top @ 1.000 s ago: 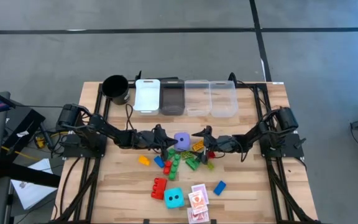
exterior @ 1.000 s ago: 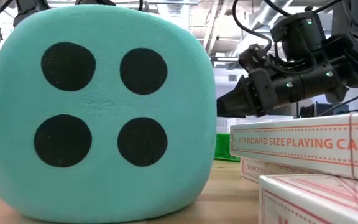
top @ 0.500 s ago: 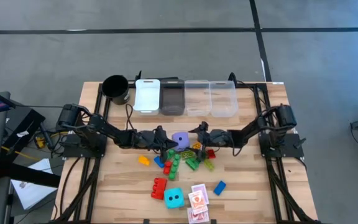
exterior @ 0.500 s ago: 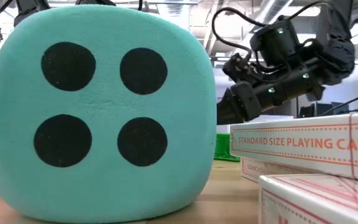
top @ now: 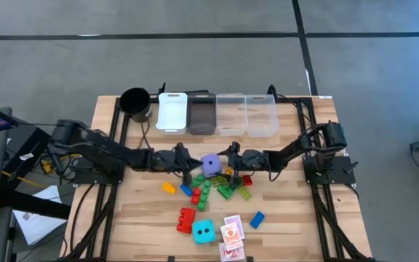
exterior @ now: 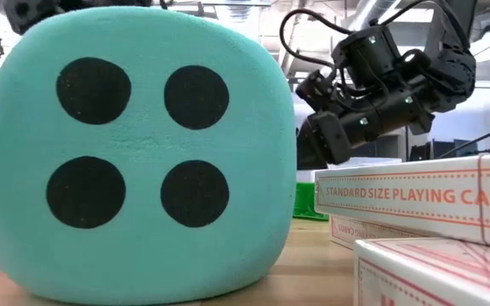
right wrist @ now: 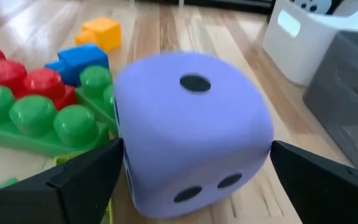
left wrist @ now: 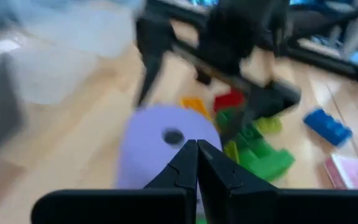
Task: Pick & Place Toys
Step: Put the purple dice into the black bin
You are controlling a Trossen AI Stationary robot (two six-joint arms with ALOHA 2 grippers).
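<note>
The purple die (top: 211, 164) rests on the table among the bricks. My right gripper (right wrist: 194, 171) stands open, one finger on each side of the die, reaching in from the table's right (top: 228, 163). My left gripper (left wrist: 196, 148) is shut with nothing between its fingers. It hovers just left of the die (top: 188, 161), above the table. Green bricks (right wrist: 39, 115), a blue brick (right wrist: 79, 59) and an orange-yellow brick (right wrist: 101, 31) lie beside the die. Near the front edge lie the cyan die (exterior: 134, 153) and the card packs (exterior: 415, 200). My right gripper has a finger (right wrist: 82, 180) by one side of the purple die and the other finger (right wrist: 322, 180) off its opposite side; I cannot tell whether either touches it. The fingers come slanting down from the table's right. The die sits on the table.
A black cup (top: 135, 102), a white bin (top: 172, 111), a dark bin (top: 201, 113) and two clear bins (top: 230, 114) (top: 260, 114) line the far edge. A red brick (top: 186, 218) and another blue brick (top: 257, 219) lie toward the near edge.
My right gripper has moved toward the table's left, up to the purple die, and now straddles it, rolling a little on the way. My left gripper has risen and drawn back slightly toward the table's left, staying shut.
</note>
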